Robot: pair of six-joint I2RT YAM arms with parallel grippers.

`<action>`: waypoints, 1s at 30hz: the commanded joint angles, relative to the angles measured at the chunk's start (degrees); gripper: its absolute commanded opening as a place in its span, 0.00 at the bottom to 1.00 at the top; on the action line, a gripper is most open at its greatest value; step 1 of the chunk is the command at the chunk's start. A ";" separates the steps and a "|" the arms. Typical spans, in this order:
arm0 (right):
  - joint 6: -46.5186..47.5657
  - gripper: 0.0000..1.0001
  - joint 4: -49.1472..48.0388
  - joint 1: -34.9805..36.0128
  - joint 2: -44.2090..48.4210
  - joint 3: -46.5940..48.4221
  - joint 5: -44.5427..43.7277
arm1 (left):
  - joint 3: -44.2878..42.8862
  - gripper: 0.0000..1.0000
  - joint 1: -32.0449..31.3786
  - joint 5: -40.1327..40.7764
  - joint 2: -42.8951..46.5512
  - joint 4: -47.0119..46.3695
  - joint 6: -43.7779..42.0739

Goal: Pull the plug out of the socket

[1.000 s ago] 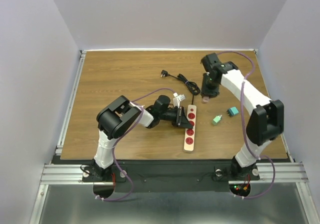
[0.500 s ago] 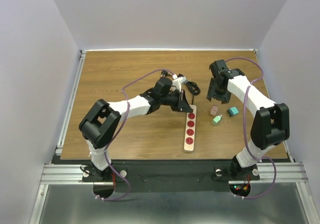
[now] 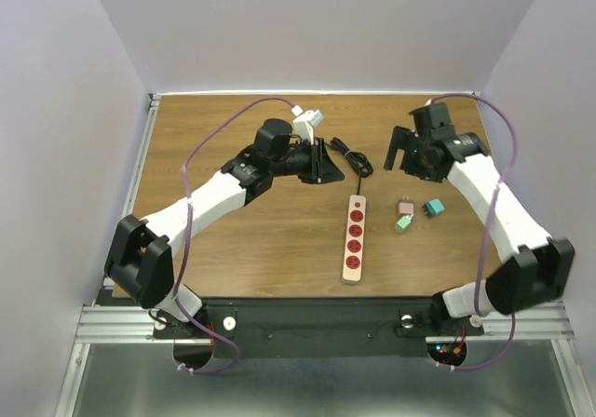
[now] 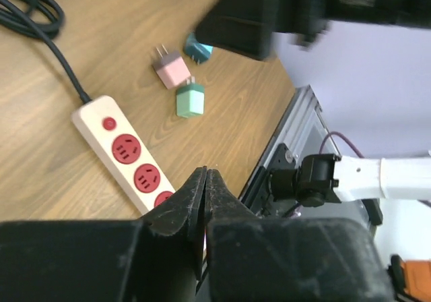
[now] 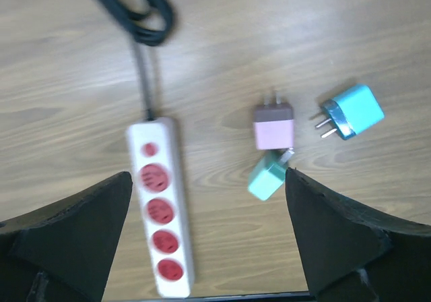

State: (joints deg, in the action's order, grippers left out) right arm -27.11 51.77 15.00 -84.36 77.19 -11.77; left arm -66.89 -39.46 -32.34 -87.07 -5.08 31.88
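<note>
Socket [image 3: 354, 237] runs lengthwise between the arms, empty; right gripper [image 5: 207, 177] gapes over the pink plug [image 5: 273, 128], left gripper [image 4: 205, 180] pinched together.

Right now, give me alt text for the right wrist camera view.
A beige power strip, its four red outlets empty, lies on a wooden table beside three loose plugs: pink, green and blue. The open right gripper hangs above.
</note>
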 commanded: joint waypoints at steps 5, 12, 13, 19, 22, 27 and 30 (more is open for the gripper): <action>-0.03 1.00 -2.90 -0.24 19.72 2.27 9.48 | -5.88 0.98 2.90 5.43 7.08 3.59 -3.92; -3.29 1.00 -2.81 -0.24 29.94 4.37 13.26 | -9.13 0.99 5.80 10.97 10.07 4.11 -7.00; -3.56 1.00 -2.81 -0.24 31.61 5.42 13.79 | -9.74 0.99 6.15 11.68 10.25 4.11 -7.09; -4.35 1.00 -2.29 -0.24 35.92 7.89 16.16 | -11.15 0.99 8.78 13.53 11.66 3.24 -7.18; -4.97 1.00 -1.59 -0.24 36.81 9.29 17.39 | -10.89 0.99 9.23 13.09 12.36 2.27 -6.48; -5.49 1.00 -0.88 -0.24 37.07 12.11 18.36 | -9.66 0.99 9.40 12.12 14.29 0.25 -5.34; -5.67 1.00 -0.79 -0.24 37.33 12.72 18.01 | -8.52 0.99 9.40 12.03 15.95 -2.47 -5.16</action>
State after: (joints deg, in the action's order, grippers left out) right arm -32.01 51.03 15.00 -47.27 87.72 5.21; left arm -75.50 -30.13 -19.73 -75.44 -1.37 26.37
